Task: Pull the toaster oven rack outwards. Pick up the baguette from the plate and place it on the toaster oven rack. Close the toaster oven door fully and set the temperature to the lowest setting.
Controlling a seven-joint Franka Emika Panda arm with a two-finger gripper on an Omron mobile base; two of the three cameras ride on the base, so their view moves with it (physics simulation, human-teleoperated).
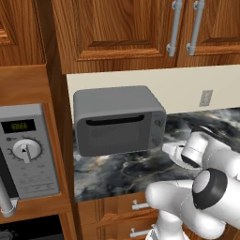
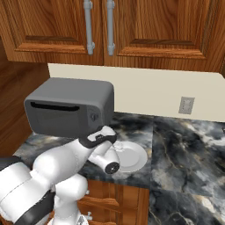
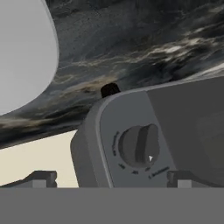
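Stage, as I judge it: the toaster oven door (image 1: 112, 132) looks flat against the front, and the plate (image 2: 130, 157) is bare, so the temperature setting seems to be what is left.
Jaws: spread wide, nothing between them; the gripper (image 3: 109, 179) hangs just short of the oven's control panel.
Knob (image 3: 139, 145): straight ahead of the jaws and slightly toward the right fingertip (image 3: 178, 178), not touching either one; a round grey dial with a raised ridge, a small white pointer mark and dark ticks around it.
Toaster oven (image 2: 69, 107): grey box with rounded corners, dark window, long black handle slot along the top of the door; it stands on the marble counter (image 2: 184, 145) directly in front of the jaws.
Risk one: the knob sits off the jaws' midline, so closing from here could catch only its edge and slip off the ridge.
Risk two: pushing in too hard could shove the light oven back along the counter.
Risk three: turning the wrong way would raise the heat rather than reach the lowest mark.
Baguette: I cannot see it through the dark window.
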